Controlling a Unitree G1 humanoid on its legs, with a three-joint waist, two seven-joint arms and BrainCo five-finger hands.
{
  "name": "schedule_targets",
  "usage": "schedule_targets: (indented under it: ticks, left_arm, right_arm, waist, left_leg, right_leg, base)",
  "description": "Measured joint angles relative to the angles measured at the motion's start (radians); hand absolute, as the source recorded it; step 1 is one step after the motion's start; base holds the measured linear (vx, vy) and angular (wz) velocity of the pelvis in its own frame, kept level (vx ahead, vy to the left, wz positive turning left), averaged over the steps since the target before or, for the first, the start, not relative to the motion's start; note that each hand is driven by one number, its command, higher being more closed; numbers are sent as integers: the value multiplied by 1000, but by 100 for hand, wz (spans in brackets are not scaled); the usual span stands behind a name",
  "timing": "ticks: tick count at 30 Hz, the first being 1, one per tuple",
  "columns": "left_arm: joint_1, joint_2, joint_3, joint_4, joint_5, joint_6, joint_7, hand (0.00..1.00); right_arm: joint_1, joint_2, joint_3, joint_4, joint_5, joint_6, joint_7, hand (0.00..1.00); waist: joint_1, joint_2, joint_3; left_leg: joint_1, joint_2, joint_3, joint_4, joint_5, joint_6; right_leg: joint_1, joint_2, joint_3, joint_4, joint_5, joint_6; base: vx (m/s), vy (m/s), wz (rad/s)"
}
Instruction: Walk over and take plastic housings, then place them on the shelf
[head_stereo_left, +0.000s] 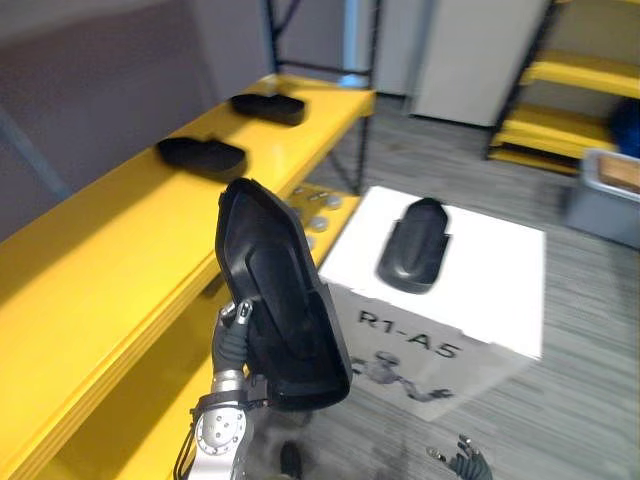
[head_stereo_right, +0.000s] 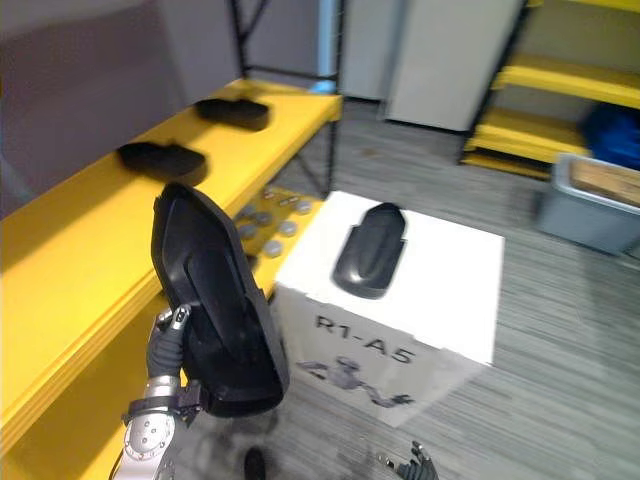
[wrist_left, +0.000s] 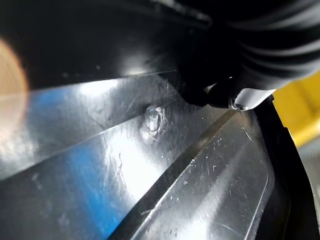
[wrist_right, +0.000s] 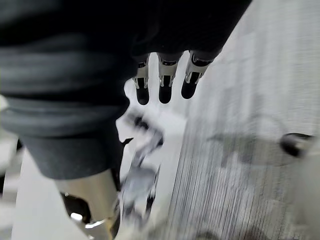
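My left hand (head_stereo_left: 232, 338) is shut on a large black plastic housing (head_stereo_left: 282, 300) and holds it upright beside the yellow shelf (head_stereo_left: 110, 270). Its glossy hollow inside (wrist_left: 150, 150) lies right before the left wrist view, with a fingertip (wrist_left: 241, 98) on it. Two more black housings (head_stereo_left: 201, 157) (head_stereo_left: 268, 106) lie on the shelf's top further back. Another housing (head_stereo_left: 414, 246) lies on the white box (head_stereo_left: 490, 290) to the right. My right hand (wrist_right: 165, 80) hangs low over the grey floor with relaxed fingers, holding nothing, and its fingertips (head_stereo_left: 466, 462) show at the bottom edge of the left eye view.
Several small round discs (head_stereo_left: 320, 207) lie on the shelf's lower level. A grey bin (head_stereo_left: 608, 196) stands at the far right, a second yellow rack (head_stereo_left: 560, 100) behind it. A pale cabinet (head_stereo_left: 470, 55) stands at the back. Grey floor lies open right of the box.
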Motion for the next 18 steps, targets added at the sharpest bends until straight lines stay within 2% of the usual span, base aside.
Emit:
schedule_targets:
  ticks: [3,5,6,8,9,10,11,12,13,15,16,18]
  left_arm:
    - [-7,6,-18,-22,-2,-3,7,100]
    - [-22,4,-34,-25,-2,-6,5,100]
    - [-25,4,-36,-26,-2,-6,5,100]
    - [-36,2,-42,-27,-2,-6,3,100]
    - [-48,3,-50,-27,-2,-6,2,100]
    - [-60,1,-67,-27,-2,-6,1,100]
    - [-69,3,-75,-26,-1,-6,1,100]
    - [-87,7,-85,-21,0,-6,2,100]
    - [-102,6,-94,-12,0,-7,5,100]
    - [-116,5,-96,2,1,-11,7,100]
    - [-130,5,-96,20,1,-12,8,100]
    - [-143,5,-100,48,1,-12,13,100]
  right_arm:
    - [-51,-6,-1,-3,0,0,-13,0]
    - [-78,0,-5,-1,-2,0,-18,0]
    - [-82,3,-5,0,-4,0,-18,0]
    - [-97,9,-2,2,-24,7,-18,0]
    - [-96,9,1,1,-29,11,-18,0]
    - [-89,9,2,3,-43,16,-18,0]
    - [-88,11,3,6,-45,18,-17,0]
    - [-84,15,4,6,-46,21,-17,0]
    - [-76,15,4,6,-46,22,-17,0]
    - [-50,16,5,5,-46,22,-17,0]
    - [-41,17,6,4,-46,22,-17,0]
    - [-10,17,24,4,-45,24,-17,0]
  waist:
    - [25,-3,2]
    - [24,-11,7]
    - [25,-13,9]
    - [26,-15,10]
    - [24,-16,13]
    - [22,-9,13]
    - [18,-7,20]
    - [10,2,34]
    - [-6,14,41]
    - [-25,14,42]
    - [-31,12,41]
    - [-40,12,41]
  left_leg:
    - [-11,-32,15,-9,-13,-19]
    - [-13,-97,-46,-22,-4,-29]
    - [-11,-112,-56,-22,-7,-25]
    - [1,-158,-94,-13,-30,-4]
    - [7,-168,-113,-8,-43,1]
    - [29,-172,-143,-11,-66,-6]
    - [43,-169,-159,-12,-75,-16]
    - [66,-163,-189,-16,-80,-22]
    - [88,-157,-223,-29,-81,-24]
    - [111,-164,-259,-40,-87,-32]
    - [119,-170,-283,-40,-92,-39]
    - [131,-185,-327,-35,-96,-47]
  right_leg:
    - [10,-44,-80,41,0,1]
    - [47,-79,-136,41,6,8]
    - [58,-90,-149,46,12,19]
    - [54,-158,-148,154,26,22]
    - [36,-190,-125,235,41,-1]
    - [-19,-226,-25,381,89,-76]
    - [-55,-222,63,438,64,-67]
    - [-103,-181,191,490,-8,-44]
    - [-167,-114,318,503,-84,-33]
    - [-250,-48,441,454,-130,-15]
    - [-296,-5,517,396,-132,-11]
    - [-342,49,637,308,-130,-8]
  base:
    - [189,136,97]
    - [186,130,96]
    - [156,132,80]
    - [165,156,65]
    - [136,139,62]
    - [108,109,50]
    - [128,117,52]
    - [120,81,65]
    - [111,61,68]
    - [116,24,68]
    - [111,-7,73]
    - [86,-47,74]
